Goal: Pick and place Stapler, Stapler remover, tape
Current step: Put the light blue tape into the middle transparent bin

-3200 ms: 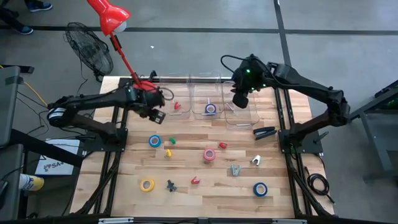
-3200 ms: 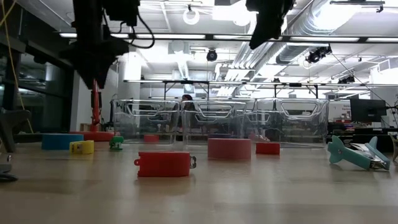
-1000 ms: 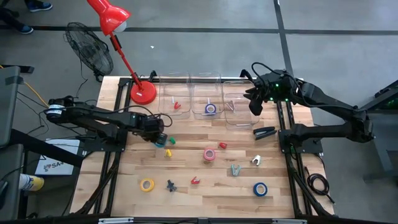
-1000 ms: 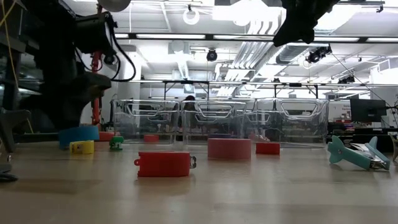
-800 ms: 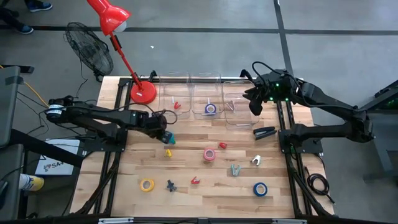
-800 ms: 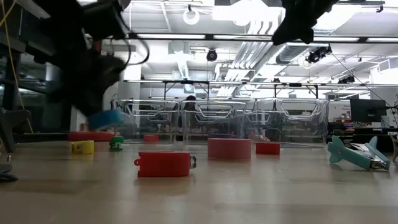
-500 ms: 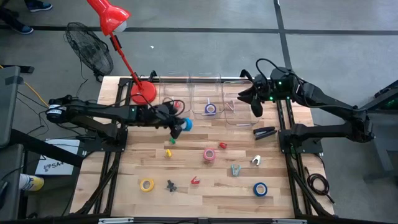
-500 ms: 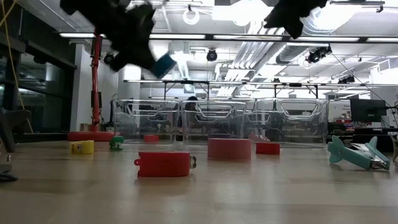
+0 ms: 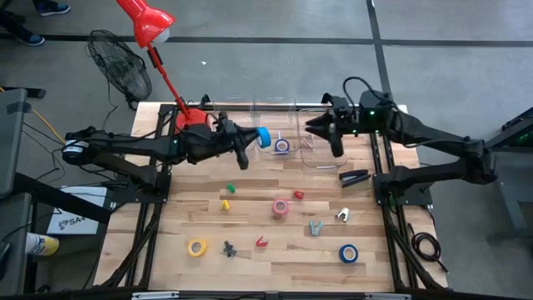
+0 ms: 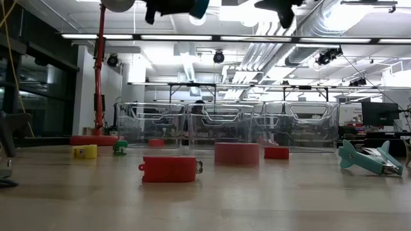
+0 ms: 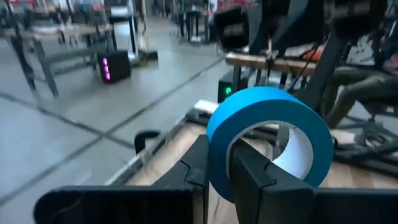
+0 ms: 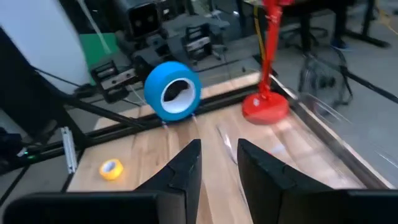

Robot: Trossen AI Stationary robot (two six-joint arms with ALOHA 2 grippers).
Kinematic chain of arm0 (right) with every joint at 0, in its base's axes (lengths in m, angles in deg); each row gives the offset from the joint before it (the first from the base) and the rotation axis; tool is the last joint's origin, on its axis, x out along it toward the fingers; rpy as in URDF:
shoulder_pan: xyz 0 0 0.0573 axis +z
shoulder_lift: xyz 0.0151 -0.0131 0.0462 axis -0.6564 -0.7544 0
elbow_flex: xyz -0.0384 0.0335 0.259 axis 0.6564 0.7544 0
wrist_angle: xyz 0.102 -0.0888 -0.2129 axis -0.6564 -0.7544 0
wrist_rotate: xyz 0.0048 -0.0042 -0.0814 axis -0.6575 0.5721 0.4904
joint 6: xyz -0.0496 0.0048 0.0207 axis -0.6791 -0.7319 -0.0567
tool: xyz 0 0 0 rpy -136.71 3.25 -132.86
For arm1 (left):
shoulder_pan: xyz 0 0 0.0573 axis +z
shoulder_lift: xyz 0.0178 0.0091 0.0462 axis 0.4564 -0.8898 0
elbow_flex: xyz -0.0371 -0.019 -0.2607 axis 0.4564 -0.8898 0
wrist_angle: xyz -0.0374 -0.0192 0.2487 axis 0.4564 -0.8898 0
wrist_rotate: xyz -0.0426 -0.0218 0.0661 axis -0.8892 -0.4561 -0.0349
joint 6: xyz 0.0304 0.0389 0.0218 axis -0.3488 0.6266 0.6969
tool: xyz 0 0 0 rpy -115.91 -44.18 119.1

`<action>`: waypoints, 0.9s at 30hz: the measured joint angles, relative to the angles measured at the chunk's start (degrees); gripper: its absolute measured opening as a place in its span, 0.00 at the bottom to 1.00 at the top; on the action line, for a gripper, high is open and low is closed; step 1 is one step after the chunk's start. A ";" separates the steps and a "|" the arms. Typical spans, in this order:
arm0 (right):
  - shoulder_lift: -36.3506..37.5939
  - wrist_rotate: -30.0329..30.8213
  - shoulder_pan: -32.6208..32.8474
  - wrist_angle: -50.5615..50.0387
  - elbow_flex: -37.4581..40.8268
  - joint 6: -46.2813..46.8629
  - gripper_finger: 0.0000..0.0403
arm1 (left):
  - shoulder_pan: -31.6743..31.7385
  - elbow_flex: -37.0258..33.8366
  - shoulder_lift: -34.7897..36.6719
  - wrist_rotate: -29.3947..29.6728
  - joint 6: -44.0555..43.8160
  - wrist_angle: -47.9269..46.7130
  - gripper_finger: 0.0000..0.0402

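Observation:
A blue tape roll is in the air just left of the middle clear bin, with my left gripper shut on it; the right wrist view shows this tape too. My right gripper hovers open over the right bin, holding nothing. On the table lie the black stapler, a pink tape, a yellow tape, another blue tape and several small stapler removers, such as a teal one. A purple tape sits in the middle bin. My left gripper pinches the wall of the blue tape ring, one finger in the open centre and the other finger outside. The fingers reach in from the table's left, roughly level. The ring stands on edge, lifted clear of table and bins.
Three clear bins stand in a row at the far edge; the left bin holds small red pieces. A red lamp's base sits at the far left corner, its arm slanting up. A fan stands beyond the table.
My left gripper has lifted the blue tape off the table's left part and carried it up, toward the right and the far edge, to beside the middle bin. My right gripper has risen a little over the right bin.

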 joint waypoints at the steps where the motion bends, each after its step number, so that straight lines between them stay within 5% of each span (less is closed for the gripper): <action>1: -1.08 -0.08 0.68 1.78 0.00 -0.04 0.23 | 0.00 0.48 -0.39 0.03 0.88 1.27 0.08; 10: -8.62 -5.84 4.60 17.92 0.00 -0.01 0.23 | 0.02 5.18 -2.84 -1.44 6.12 1.49 0.08; 27: -15.18 -5.01 8.72 26.63 0.00 -1.29 0.31 | 0.00 5.92 -4.01 -3.39 6.28 1.02 0.08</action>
